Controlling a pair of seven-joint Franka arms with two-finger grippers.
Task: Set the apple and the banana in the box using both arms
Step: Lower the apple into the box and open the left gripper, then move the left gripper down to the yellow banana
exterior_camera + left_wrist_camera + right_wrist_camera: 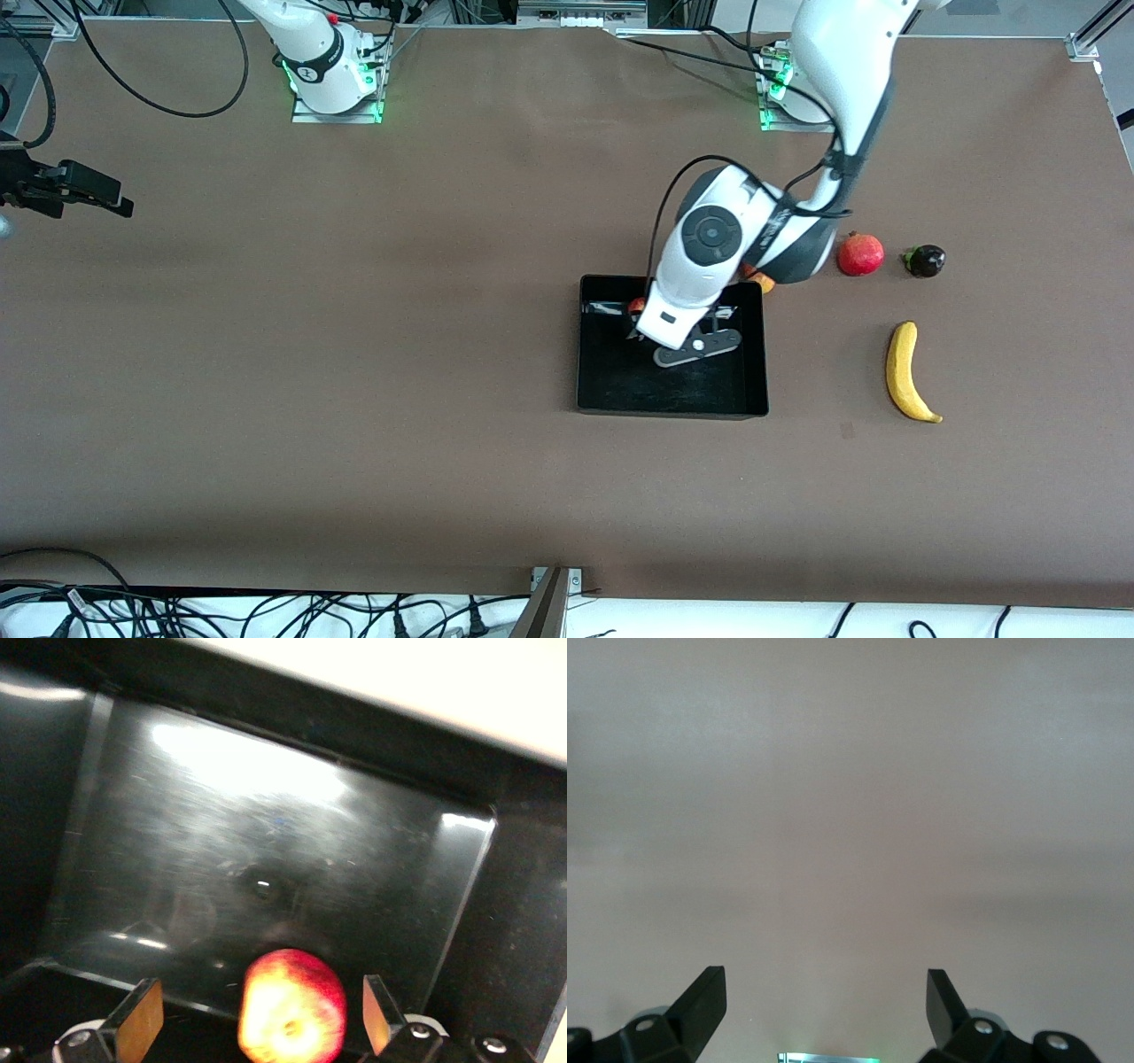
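On the brown surface [354, 354], the left pincer [257, 1023] stands open over the box [611, 390], the apple [292, 1005] seemingly loose between its fingers; the right pincer [824, 1010] waits open; the banana [908, 372] lies near

The left arm hides most of a red-and-yellow fruit [762, 281], possibly a mango, beside the box [753, 390].

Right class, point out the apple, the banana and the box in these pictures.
apple [292, 1005]: left wrist view, on its red-and-yellow skin near the stem dimple.
banana [904, 370]: front view, on the middle of its curve.
box [673, 409]: front view, on the wall nearest that camera.
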